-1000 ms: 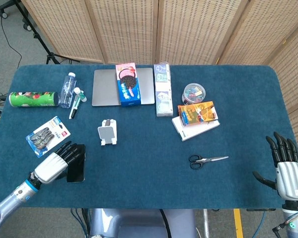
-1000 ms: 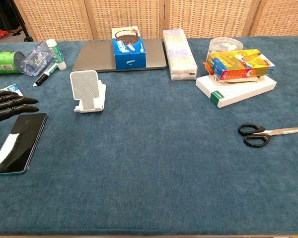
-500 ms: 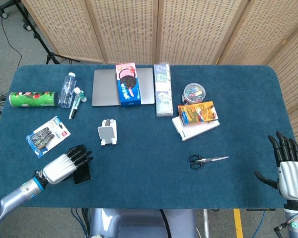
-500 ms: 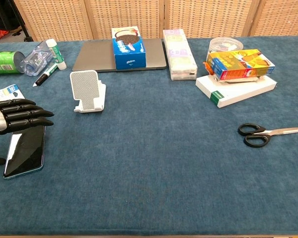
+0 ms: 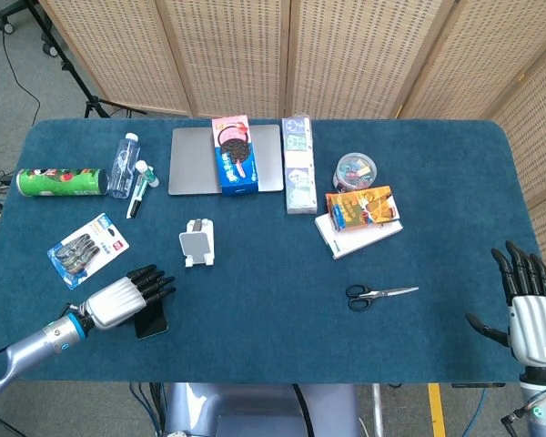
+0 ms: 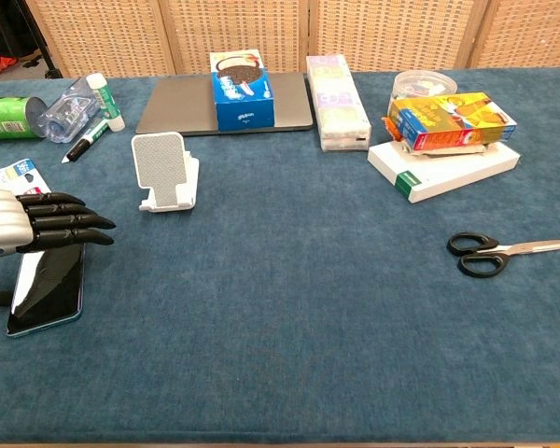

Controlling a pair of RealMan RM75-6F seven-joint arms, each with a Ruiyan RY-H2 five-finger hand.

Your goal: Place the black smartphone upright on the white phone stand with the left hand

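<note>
Bench, covered in dark blue cloth, bearing all items below; folding screens of woven cane behind it.

Black smartphone: lying flat, screen up, near the front left edge of the bench; its far end lies under the left hand; well apart from the stand.

Left hand: fingers straight and close together, pointing right, stretched out over the far end of the smartphone; whether they touch the screen cannot be told; it holds nothing.

White phone stand: upright, holding nothing, behind and to the right of the smartphone; near the left fingertips but apart from them.

Right hand: at the front right corner in the head view, palm down, fingers spread and pointing away, holding nothing; outside the chest view.

Scissors: black handles, lying flat, front right.

White box with an orange carton on top; clear round tub just behind them.

Grey laptop, closed, with a blue biscuit box on it; a long pale packet beside its right edge.

Far left: green can on its side; clear bottle; marker; carded pack just behind the left hand.
</note>
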